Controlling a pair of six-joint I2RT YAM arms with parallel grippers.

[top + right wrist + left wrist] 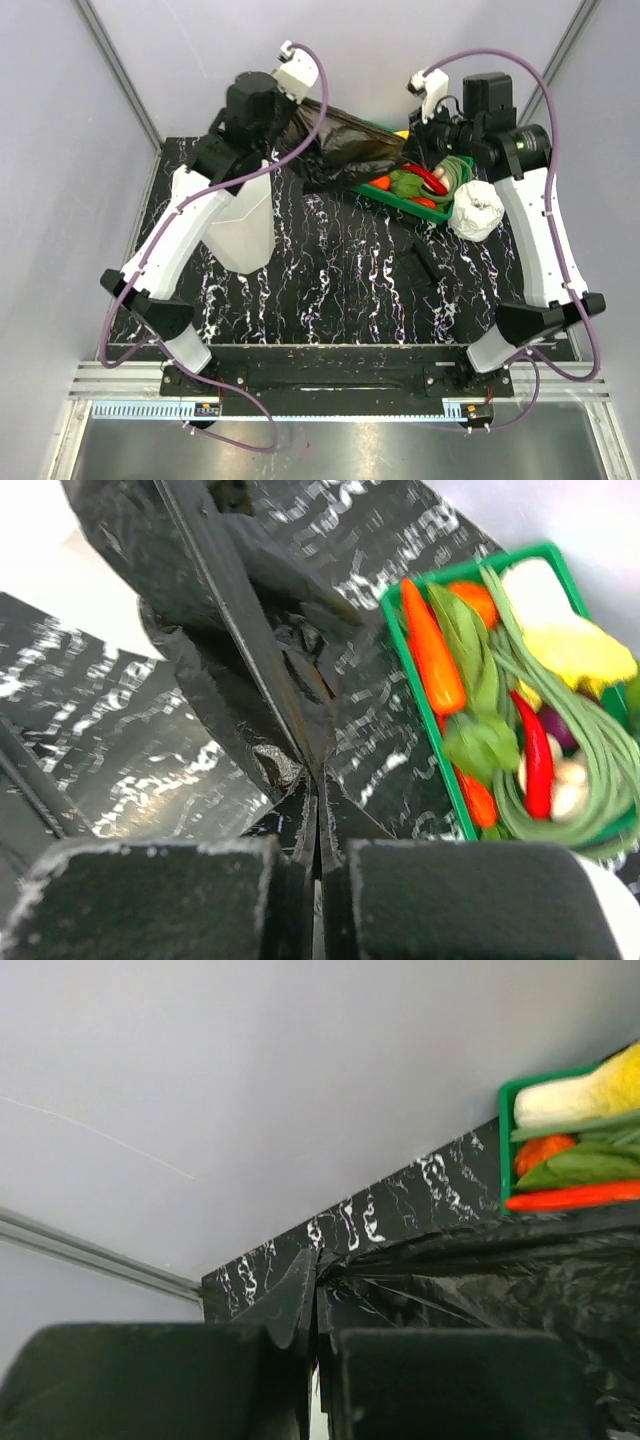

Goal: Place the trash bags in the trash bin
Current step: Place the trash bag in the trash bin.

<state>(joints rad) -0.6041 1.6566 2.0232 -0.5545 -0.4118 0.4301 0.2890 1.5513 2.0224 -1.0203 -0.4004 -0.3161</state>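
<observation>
A large crinkled black trash bag (340, 150) is held stretched above the far part of the table between both grippers. My left gripper (285, 135) is shut on its left edge; in the left wrist view the film (470, 1280) is pinched between the shut fingers of the gripper (318, 1335). My right gripper (425, 140) is shut on its right edge; in the right wrist view the film (240, 660) runs up from the gripper (320, 845). The translucent white trash bin (245, 225) stands below the left gripper. A small folded black bundle (420, 265) lies on the table.
A green tray of vegetables (395, 195) stands at the back right, partly under the bag; it also shows in the left wrist view (507, 1140) and the right wrist view (425, 735). A white paper roll (478, 210) stands beside it. Grey walls enclose the table.
</observation>
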